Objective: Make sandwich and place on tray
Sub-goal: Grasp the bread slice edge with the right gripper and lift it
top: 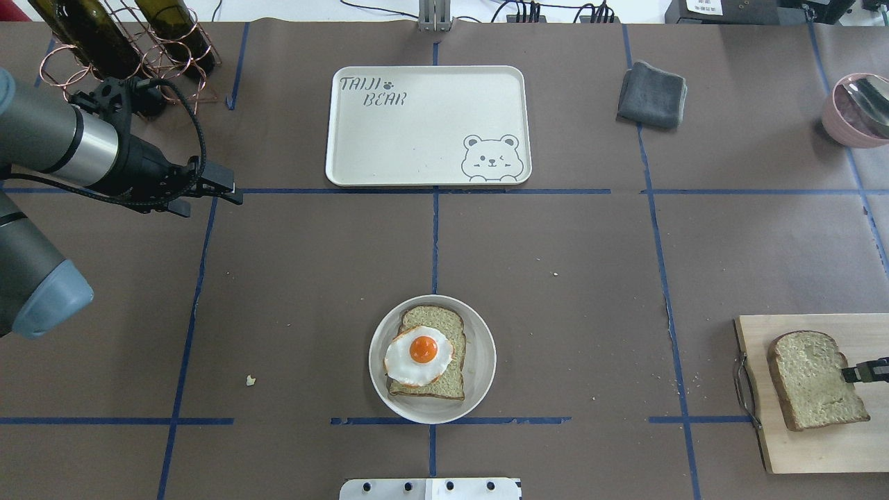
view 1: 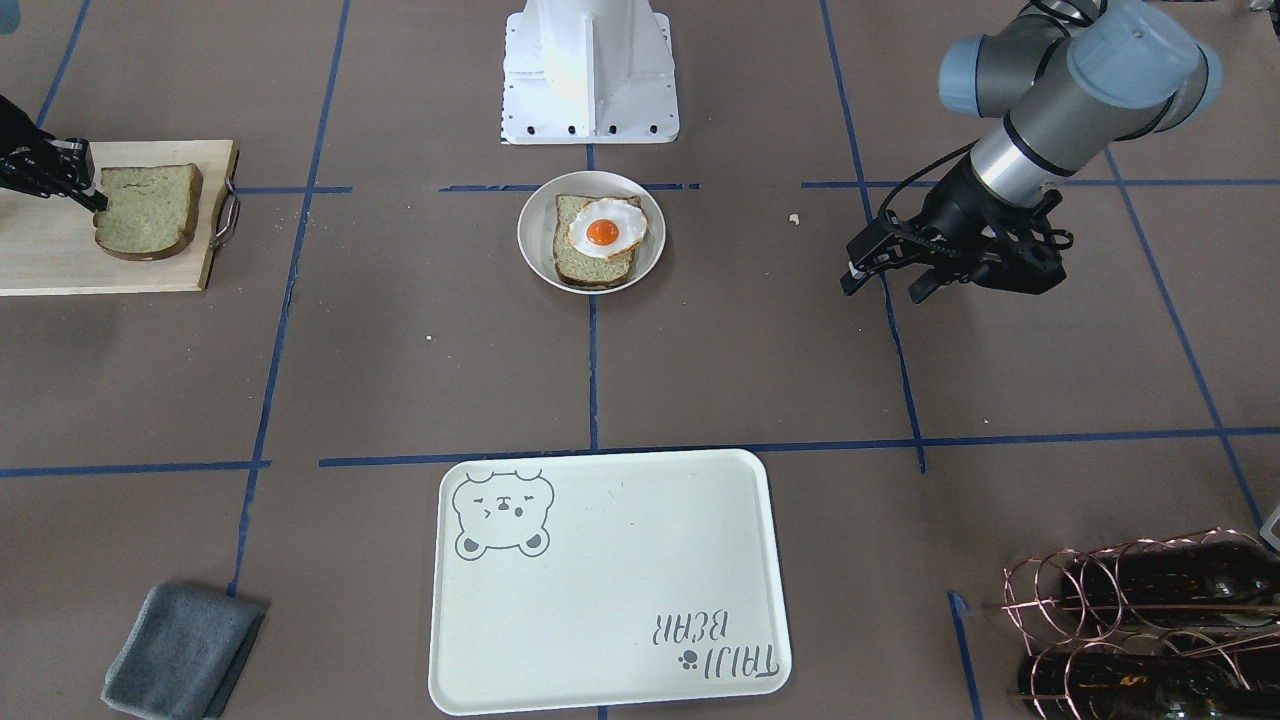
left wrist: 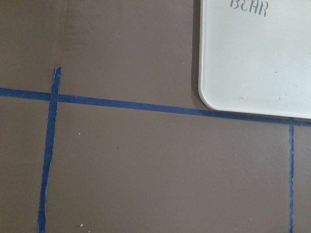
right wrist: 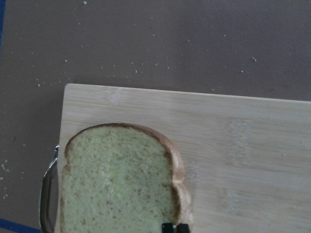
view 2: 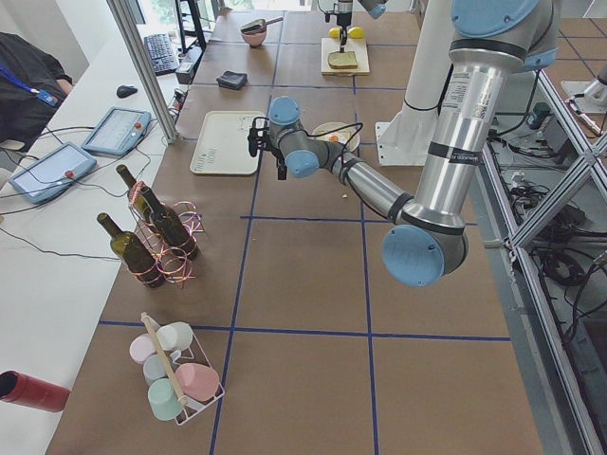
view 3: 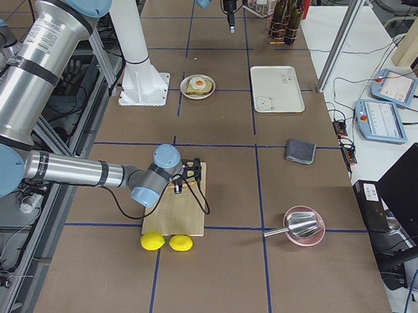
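We see R gripper (top: 856, 373) w/ tips pressed together on crust of bread slice (top: 814, 378) on board (top: 806, 448). L gripper (view 1: 882, 288) hangs spread wide. Egg (top: 420, 355) on other slice (top: 434, 316) in plate (top: 480, 389), well apart from tray (top: 424, 139).

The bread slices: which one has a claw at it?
The bare slice on the wooden board, right claw at its edge. The other slice lies on the plate under the egg.
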`<state>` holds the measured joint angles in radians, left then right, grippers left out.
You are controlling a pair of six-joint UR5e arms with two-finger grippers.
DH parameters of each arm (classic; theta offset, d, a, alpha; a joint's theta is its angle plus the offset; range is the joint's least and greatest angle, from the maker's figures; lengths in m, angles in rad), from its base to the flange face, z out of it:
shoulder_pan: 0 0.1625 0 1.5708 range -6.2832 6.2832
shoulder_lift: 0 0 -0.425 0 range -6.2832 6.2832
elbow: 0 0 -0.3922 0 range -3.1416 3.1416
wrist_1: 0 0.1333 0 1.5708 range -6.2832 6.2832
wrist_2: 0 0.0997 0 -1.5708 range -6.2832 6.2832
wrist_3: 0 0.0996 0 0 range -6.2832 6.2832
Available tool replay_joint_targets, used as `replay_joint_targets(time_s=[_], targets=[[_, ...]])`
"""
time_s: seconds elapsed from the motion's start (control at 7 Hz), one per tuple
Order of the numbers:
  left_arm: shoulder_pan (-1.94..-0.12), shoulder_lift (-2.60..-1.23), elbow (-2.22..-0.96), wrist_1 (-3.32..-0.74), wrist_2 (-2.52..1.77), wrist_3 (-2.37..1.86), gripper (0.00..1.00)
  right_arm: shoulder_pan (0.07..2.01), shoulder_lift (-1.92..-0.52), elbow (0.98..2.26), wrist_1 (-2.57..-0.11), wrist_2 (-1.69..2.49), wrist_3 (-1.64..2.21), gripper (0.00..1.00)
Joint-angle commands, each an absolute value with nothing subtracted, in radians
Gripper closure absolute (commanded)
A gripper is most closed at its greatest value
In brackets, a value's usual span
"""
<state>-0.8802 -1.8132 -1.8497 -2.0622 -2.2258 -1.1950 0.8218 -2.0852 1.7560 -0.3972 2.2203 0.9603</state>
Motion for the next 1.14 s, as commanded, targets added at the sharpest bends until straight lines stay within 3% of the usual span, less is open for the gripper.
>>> replay_joint_targets(time_s=[0.0, 0.57, 1.0], targets=[[-0.880, -1.813, -1.848, -2.063, -2.226, -1.195, 0.00, 0.885, -2.076, 1.761, -0.367, 2.282, 0.962, 1.00], [-0.879, -1.813, -1.842, -2.063, -2.227, -1.195, 0.00, 1.153, -2.004, 1.759, -0.316, 2.561, 0.963, 1.00], [-0.879, -1.813, -1.839, -2.063, -2.227, -1.195, 0.00, 1.200, -1.831, 1.784, -0.318, 2.654, 1.143, 1.00]])
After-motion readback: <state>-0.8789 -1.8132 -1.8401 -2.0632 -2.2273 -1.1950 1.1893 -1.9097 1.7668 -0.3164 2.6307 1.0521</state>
